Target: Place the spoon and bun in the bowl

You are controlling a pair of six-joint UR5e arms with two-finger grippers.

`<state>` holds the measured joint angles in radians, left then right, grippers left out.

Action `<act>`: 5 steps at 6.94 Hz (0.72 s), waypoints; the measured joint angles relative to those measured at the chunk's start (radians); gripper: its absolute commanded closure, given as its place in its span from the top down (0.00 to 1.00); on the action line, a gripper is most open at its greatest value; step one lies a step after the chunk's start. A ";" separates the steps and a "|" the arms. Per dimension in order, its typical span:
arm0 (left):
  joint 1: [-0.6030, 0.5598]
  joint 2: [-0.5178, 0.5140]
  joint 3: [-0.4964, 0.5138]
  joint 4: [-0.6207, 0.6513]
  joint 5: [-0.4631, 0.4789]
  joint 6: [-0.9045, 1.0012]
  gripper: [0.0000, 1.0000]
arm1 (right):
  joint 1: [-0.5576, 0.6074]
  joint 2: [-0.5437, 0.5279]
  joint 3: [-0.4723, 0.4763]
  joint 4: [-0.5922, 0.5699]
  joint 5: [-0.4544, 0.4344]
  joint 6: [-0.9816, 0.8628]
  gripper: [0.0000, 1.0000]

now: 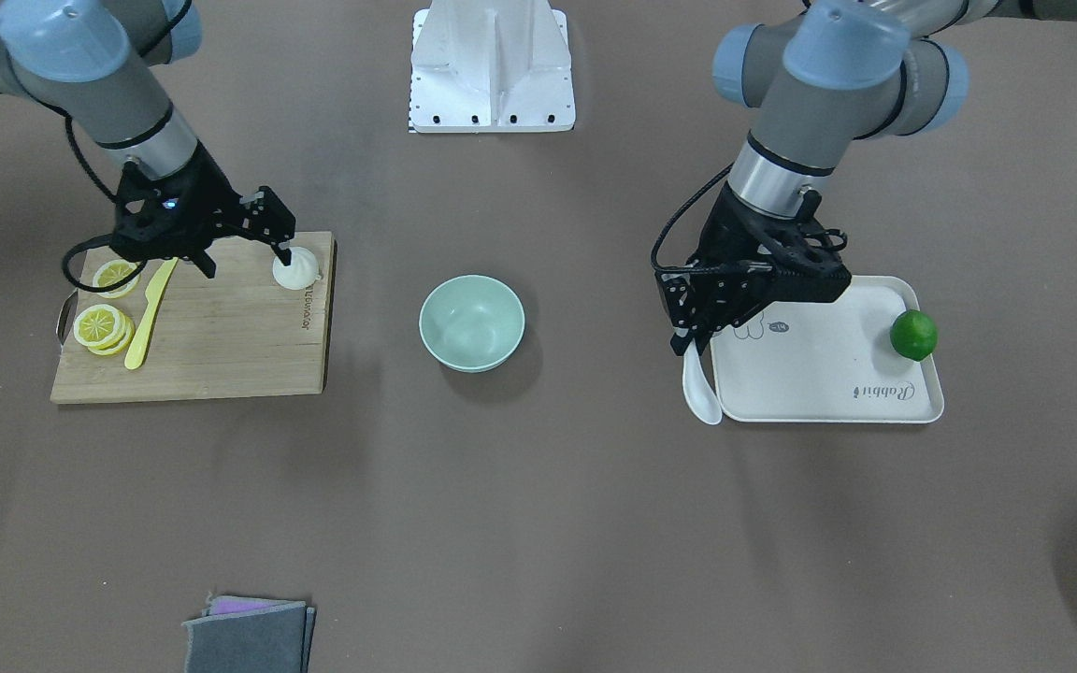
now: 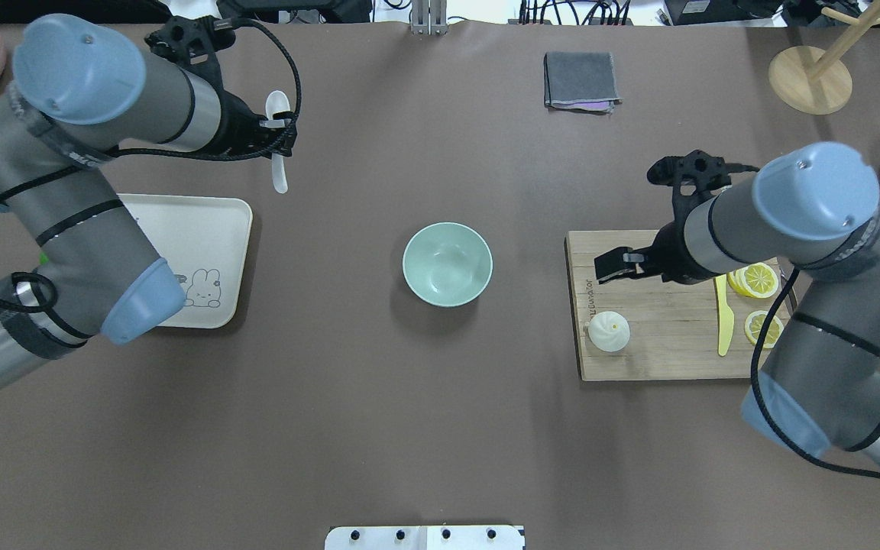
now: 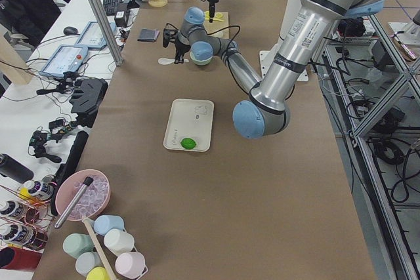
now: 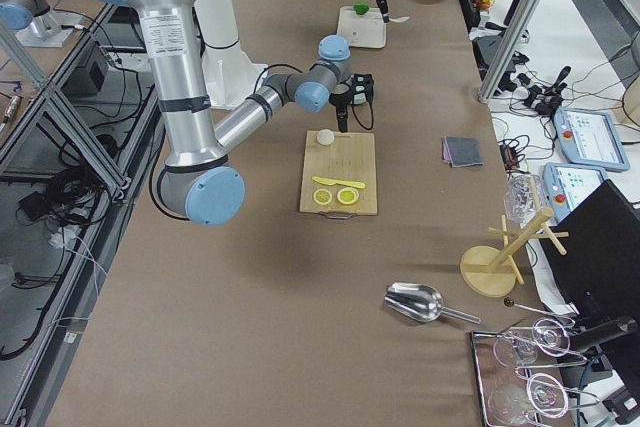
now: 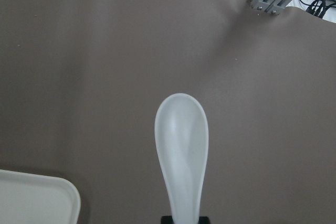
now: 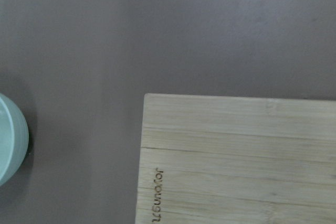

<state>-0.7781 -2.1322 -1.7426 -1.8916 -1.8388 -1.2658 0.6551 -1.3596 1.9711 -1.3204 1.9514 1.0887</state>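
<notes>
Overhead exterior view has the bowl (image 2: 448, 267) sitting empty in the middle of the worktop (image 2: 440, 428), so neither item has been delivered yet. The left gripper (image 2: 278, 124) has its jaws clamped on the handle of the spoon (image 2: 280, 174). The spoon appears to hang clear of the worktop just past the white tray (image 2: 207, 229), well apart from the bowl. By my reading the spoon half is at the carrying stage, with the trip to the bowl and the release left to do.

The bun (image 2: 609, 331) rests on the wooden cutting board (image 2: 661, 355), near the edge that faces the bowl. The right gripper (image 2: 614, 266) hovers over the board beside the bun, jaws spread and holding nothing. Grasping, lifting and dropping the bun all remain.
</notes>
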 measured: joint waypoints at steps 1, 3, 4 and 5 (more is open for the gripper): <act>0.027 -0.037 0.027 0.002 0.032 -0.020 0.00 | -0.050 0.001 -0.002 0.002 -0.033 0.035 0.99; 0.063 -0.074 0.046 0.002 0.075 -0.041 0.00 | -0.106 -0.001 -0.020 -0.006 -0.073 0.054 0.98; 0.068 -0.080 0.051 0.003 0.079 -0.043 0.00 | -0.119 0.000 -0.044 -0.006 -0.091 0.054 0.97; 0.071 -0.087 0.054 0.002 0.081 -0.043 0.00 | -0.124 0.001 -0.067 -0.005 -0.105 0.053 0.52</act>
<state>-0.7069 -2.2188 -1.6885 -1.8895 -1.7574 -1.3087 0.5315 -1.3584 1.9043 -1.3251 1.8464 1.1413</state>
